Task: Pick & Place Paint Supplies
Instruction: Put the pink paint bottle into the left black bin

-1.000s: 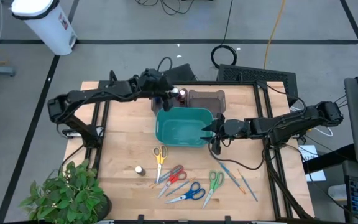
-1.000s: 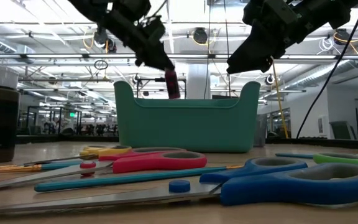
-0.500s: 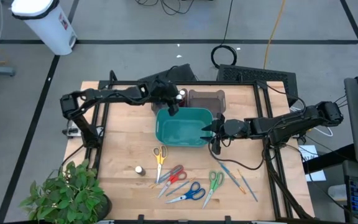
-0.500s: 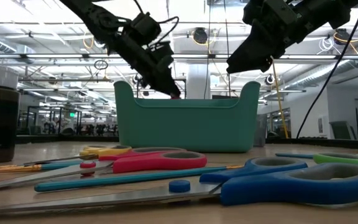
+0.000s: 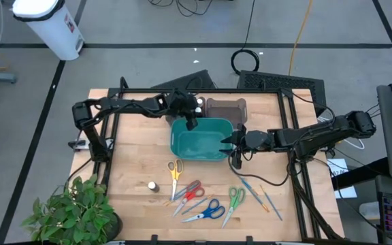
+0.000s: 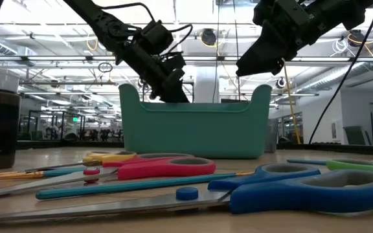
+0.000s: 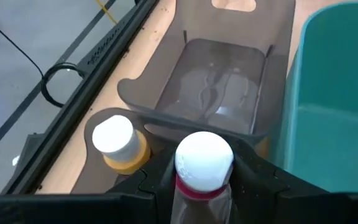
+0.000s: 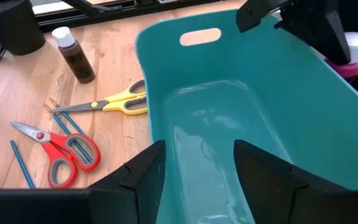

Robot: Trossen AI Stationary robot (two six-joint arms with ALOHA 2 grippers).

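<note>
One white-capped paint bottle [image 7: 202, 163] is being gripped by the left gripper [image 5: 190, 122] just beyond the far rim of the teal bin [image 5: 182, 145] at frame centre, while the right gripper [image 5: 225, 143] is being held open, empty, at the bin's right edge.

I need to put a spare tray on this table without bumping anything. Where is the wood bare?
Bare wood lies along the table's left side, between the left arm and the amber bottle, and at the far right corner beyond the grey bin. It is crowded in front of the teal bin, where scissors and paintbrushes lie.
</note>
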